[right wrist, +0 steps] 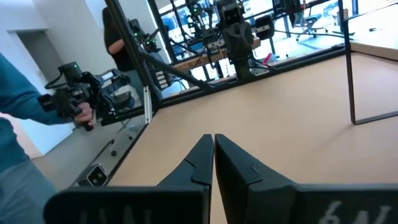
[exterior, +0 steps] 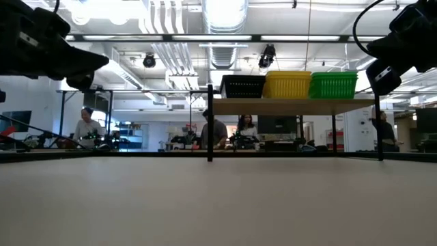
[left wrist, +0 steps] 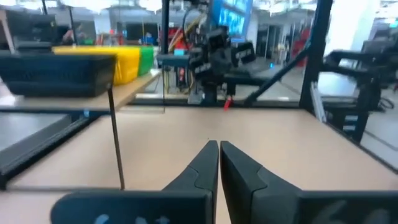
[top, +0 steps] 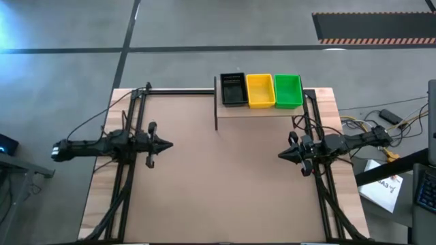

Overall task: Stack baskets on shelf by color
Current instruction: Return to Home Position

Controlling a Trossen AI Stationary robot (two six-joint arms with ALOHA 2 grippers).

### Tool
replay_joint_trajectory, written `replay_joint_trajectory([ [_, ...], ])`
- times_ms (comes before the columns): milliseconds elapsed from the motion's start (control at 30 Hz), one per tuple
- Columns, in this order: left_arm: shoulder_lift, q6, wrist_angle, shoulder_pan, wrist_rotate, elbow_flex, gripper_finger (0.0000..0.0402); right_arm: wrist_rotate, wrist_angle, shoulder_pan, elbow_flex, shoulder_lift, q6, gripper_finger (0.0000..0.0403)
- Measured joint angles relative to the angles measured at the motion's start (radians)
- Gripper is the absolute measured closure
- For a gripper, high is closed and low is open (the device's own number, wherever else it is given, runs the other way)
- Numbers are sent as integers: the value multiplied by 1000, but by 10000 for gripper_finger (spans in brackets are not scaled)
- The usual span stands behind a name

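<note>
Three baskets stand side by side on the shelf [top: 269, 109] at the table's far edge: a black one [top: 233, 89], a yellow one [top: 259, 90] and a green one [top: 288, 90]. In the low view they show as black [exterior: 242, 86], yellow [exterior: 287, 85] and green [exterior: 333, 85] on the raised board. My left gripper [top: 170, 144] is shut at the table's left side, pointing level toward the right; its fingertips [left wrist: 218, 145] meet with nothing between them. My right gripper [top: 279, 155] is shut at the right side, pointing left, holding nothing [right wrist: 212, 138].
Black frame rails [top: 129, 170] run along both table sides beneath the arms. The shelf's thin dark upright [top: 216, 102] stands at its left end. Bare tabletop [top: 225, 184] lies between the grippers. People stand in the room beyond the table [exterior: 215, 130].
</note>
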Motion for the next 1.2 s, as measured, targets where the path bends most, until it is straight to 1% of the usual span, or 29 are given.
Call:
replay_joint_trajectory([
  [267,15,30,-9,1,5,-1,402,2,1,0,0,1,0,394],
  [467,19,6,-5,1,5,-1,402,4,1,0,0,1,0,394],
  [1200,38,5,18,1,5,-1,402,3,-13,0,1,0,-10,394],
])
